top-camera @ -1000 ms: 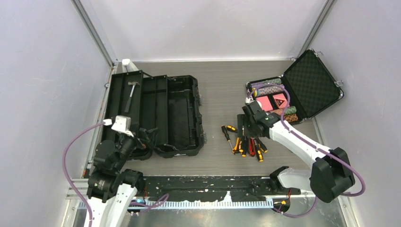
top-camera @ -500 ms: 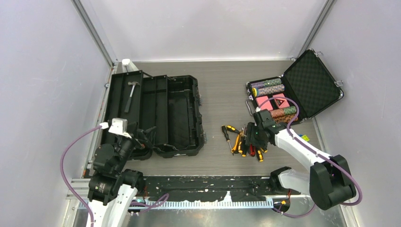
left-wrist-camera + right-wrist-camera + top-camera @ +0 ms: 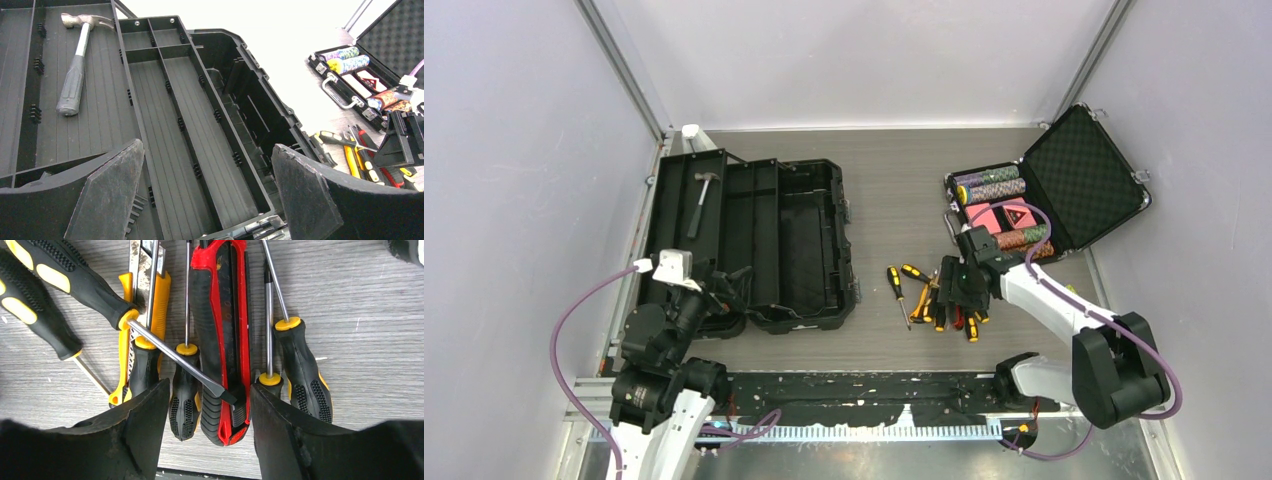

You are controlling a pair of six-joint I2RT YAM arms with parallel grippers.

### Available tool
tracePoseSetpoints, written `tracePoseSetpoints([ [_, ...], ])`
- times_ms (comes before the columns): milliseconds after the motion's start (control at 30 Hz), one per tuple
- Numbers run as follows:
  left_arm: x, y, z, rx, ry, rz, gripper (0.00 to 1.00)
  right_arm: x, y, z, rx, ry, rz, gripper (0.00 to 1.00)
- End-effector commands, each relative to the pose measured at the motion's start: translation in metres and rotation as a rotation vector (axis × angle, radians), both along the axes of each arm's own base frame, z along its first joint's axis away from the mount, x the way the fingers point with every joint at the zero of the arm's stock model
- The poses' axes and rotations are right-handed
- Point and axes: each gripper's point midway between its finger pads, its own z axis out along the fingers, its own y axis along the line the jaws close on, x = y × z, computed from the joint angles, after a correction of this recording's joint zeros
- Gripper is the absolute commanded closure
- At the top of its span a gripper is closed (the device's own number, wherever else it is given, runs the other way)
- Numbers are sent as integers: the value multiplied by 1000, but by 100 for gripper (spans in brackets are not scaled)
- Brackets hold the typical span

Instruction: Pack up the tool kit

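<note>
Right pincer (image 3: 210, 400) edged left over screwdrivers (image 3: 299, 365) — jaws apart.

Pale lilac walls (image 3: 524, 150) enclose a grey wood-grain tabletop (image 3: 894, 190).

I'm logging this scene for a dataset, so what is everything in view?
toolbox: one, black, open, left side of the table
hammer: one, steel head, grey grip, in the toolbox's leftmost section
screwdrivers: at least five, black-yellow handles, piled on the table right of the toolbox
red-black tool: one, in that pile
yellow-handled tool: one, in that pile
small case: one, black, foam-lined, open, far right
poker chips: rows, mixed colours, in the small case
table: one, grey wood-grain
left gripper: open, above the toolbox's near end
right gripper: open, straddling handles in the pile
</note>
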Motion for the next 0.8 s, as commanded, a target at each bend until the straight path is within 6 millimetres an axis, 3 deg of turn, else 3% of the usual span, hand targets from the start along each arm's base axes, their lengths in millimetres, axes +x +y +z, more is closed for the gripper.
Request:
tracePoseSetpoints([
  [0, 4, 3, 8, 15, -31, 16, 0, 24, 13, -16, 40, -55, -6, 38],
  [133, 4, 4, 8, 17, -30, 18, 0, 23, 11, -15, 28, -54, -12, 53],
  [400, 4, 3, 7, 18, -28, 15, 1, 30, -10, 15, -63, -153, -41, 79],
  [600, 6, 0, 11, 5, -31, 3, 1, 33, -12, 43, -51, -226, -54, 92],
  [767, 5, -15, 19, -42, -4, -70, 1, 33, -18, 63, -53, -295, -69, 95],
])
